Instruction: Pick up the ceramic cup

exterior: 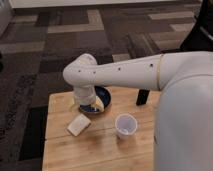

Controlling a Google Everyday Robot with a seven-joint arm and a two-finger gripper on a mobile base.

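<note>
The ceramic cup (125, 125) is small, white and round, standing upright on the wooden table (100, 147) right of centre. My white arm reaches in from the right and bends down at its elbow over the dark blue bowl (98, 99), left of and behind the cup. The gripper (85, 101) hangs under the elbow above the bowl's left side, mostly hidden by the arm. It holds nothing that I can see.
The yellow piece (99, 104) over the bowl is my gripper's finger. A pale rectangular sponge-like block (78, 124) lies on the table left of the cup. A black object (142, 96) stands at the table's back right. Patterned carpet surrounds the table.
</note>
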